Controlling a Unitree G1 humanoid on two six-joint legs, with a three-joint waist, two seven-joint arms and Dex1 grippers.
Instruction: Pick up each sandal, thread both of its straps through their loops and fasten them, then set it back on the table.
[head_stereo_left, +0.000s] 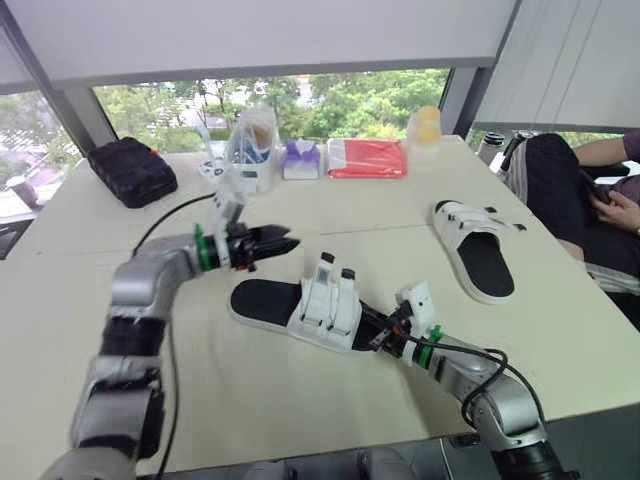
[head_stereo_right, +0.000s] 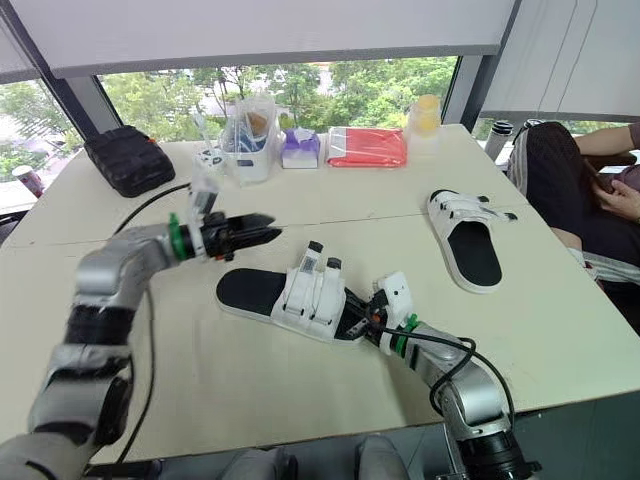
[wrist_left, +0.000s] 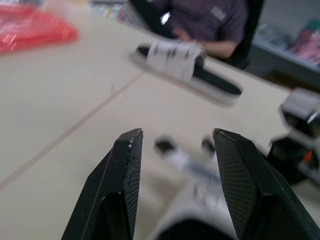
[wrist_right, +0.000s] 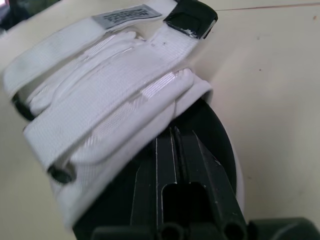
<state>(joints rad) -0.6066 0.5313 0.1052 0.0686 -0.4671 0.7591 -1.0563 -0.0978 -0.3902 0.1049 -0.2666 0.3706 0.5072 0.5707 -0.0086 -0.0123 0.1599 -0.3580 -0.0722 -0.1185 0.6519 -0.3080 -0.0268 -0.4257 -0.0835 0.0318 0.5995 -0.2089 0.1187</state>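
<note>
Setting: beige table (head_stereo_left: 300, 410) in front of a window with green trees outside.
Landmark: black-soled sandal with white fabric straps (head_stereo_left: 262, 303) lies flat on the table. Its two black-tipped strap ends (head_stereo_left: 325, 264) stand upright.
My left gripper (head_stereo_left: 283, 242): released, fingers (wrist_left: 117, 190) spread apart. It hovers just above and behind the heel end of that sandal and touches nothing.
My right gripper (wrist_right: 175, 142): clenched, both fingers pressed together with nothing between them. It lies on the black footbed, just short of the straps at the toe end.
Second sandal: matching white-strapped slide (head_stereo_left: 478, 250) lies flat, well apart beyond the toe end.
Beyond the sandal: black zipped pouch (head_stereo_left: 132, 170), clear plastic bag (head_stereo_left: 250, 145) and flat red packet (head_stereo_left: 366, 158) by the window.
Person: a seated person (head_stereo_left: 590, 190) is past the second sandal.
</note>
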